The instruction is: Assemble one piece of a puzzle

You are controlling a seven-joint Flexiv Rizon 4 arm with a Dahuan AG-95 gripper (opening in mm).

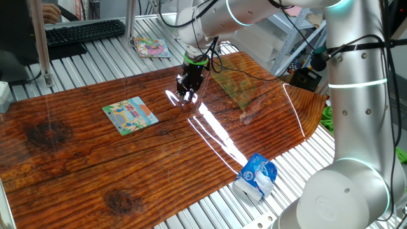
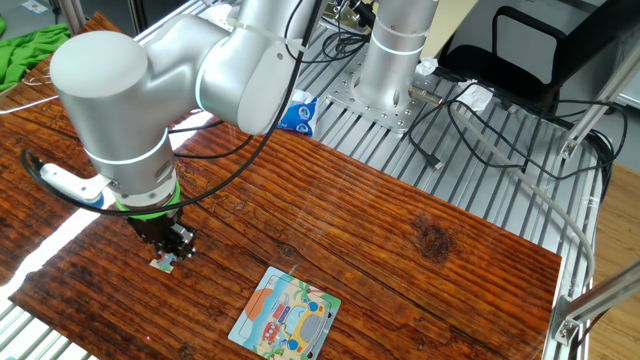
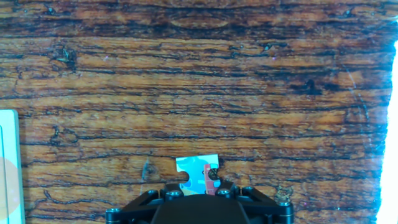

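The puzzle (image 1: 130, 115) is a small square board with a light blue, green and orange cartoon, lying flat on the wooden table. It also shows in the other fixed view (image 2: 285, 313) and at the left edge of the hand view (image 3: 7, 168). My gripper (image 1: 187, 90) is low over the table, to the right of the board and well apart from it. In the other fixed view the gripper (image 2: 172, 248) has a small puzzle piece (image 2: 162, 263) at its tips. In the hand view the blue and red piece (image 3: 198, 174) sits between the fingers, which are closed on it.
A pink-and-green picture board (image 1: 151, 46) lies on the slatted bench at the back. A keyboard (image 1: 82, 32) is to the left of it. A blue-and-white packet (image 1: 257, 176) lies past the table's front right edge. A clear sheet (image 1: 238, 86) lies on the table's right part. A green cloth (image 2: 30, 50) lies off the table.
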